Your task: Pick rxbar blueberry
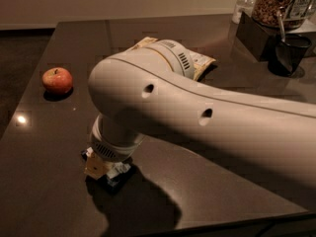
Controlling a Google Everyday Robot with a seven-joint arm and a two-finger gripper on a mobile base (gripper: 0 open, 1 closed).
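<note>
The gripper (pixel 100 168) sits low over the near part of the dark brown, glossy table (pixel 44 191). It shows pale tan under the cream-white arm (pixel 207 127), whose shell carries two small dark holes. Right beneath the claw, the rxbar blueberry (pixel 117 174) peeks out navy blue with a whitish patch. Beyond the claw, toward the picture's left, the apple (pixel 57 79) is red with a yellowish fleck. Farther behind the claw, the snack bag (pixel 203 63) is cream and brown, and the cup (pixel 289 53) is black.
</note>
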